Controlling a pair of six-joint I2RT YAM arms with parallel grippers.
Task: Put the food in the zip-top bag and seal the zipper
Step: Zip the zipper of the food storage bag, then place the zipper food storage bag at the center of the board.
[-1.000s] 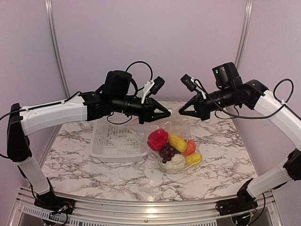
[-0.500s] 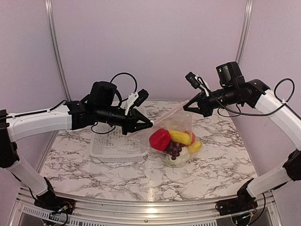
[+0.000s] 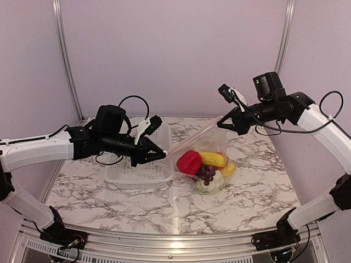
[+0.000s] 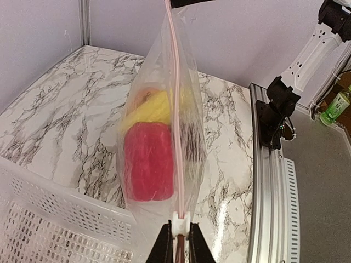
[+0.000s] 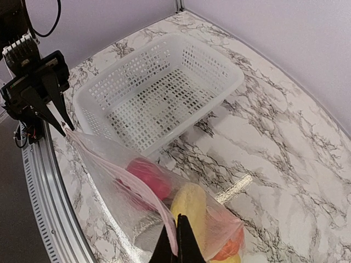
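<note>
The clear zip-top bag [image 3: 211, 143] hangs stretched between both grippers above the marble table. Inside lies the food: a red pepper [image 3: 189, 162], yellow corn [image 3: 213, 159], purple grapes [image 3: 207, 173] and white cauliflower [image 3: 207, 187]. My left gripper [image 3: 163, 155] is shut on the white slider at the left end of the pink zipper [image 3: 193, 136]. In the left wrist view the zipper [image 4: 175, 109] runs straight up from that gripper [image 4: 180, 241], with the pepper [image 4: 147, 161] behind the plastic. My right gripper [image 3: 222, 121] is shut on the bag's other mouth corner [image 5: 171, 233].
A white perforated basket [image 3: 140, 182] stands under the left gripper, left of the bag; the right wrist view shows nothing in the basket [image 5: 159, 104]. An aluminium rail [image 4: 263, 192] borders the table's near edge. Purple walls close the back and sides.
My left gripper has travelled left and slightly down along the zipper, away from the right gripper. The bag's mouth is now pulled into a taut line. The right gripper has barely moved.
</note>
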